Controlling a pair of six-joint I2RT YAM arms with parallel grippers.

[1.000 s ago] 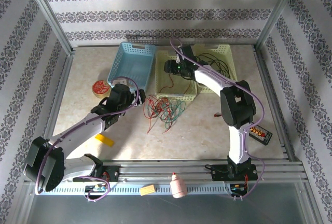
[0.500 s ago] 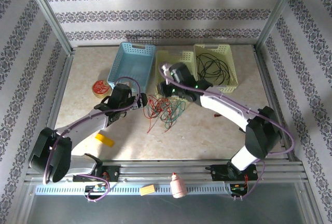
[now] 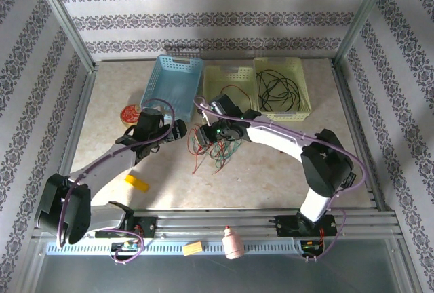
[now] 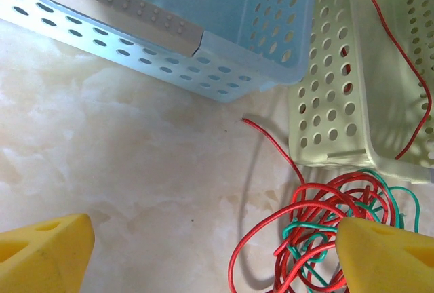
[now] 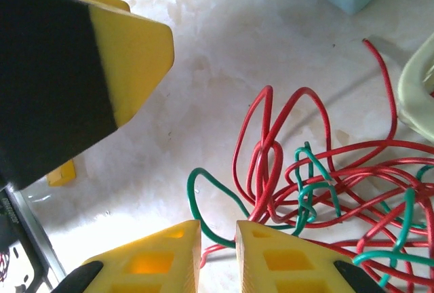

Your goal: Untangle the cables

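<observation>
Your right gripper point(image 5: 217, 256) sits at the edge of the cables point(image 5: 305, 171), fingers almost together. A green loop runs into the slit, but you can't tell if it's pinched. Your left gripper point(image 4: 217, 252) gapes wide, the tangle just beside one finger, below the yellow basket point(image 4: 339, 103).
</observation>
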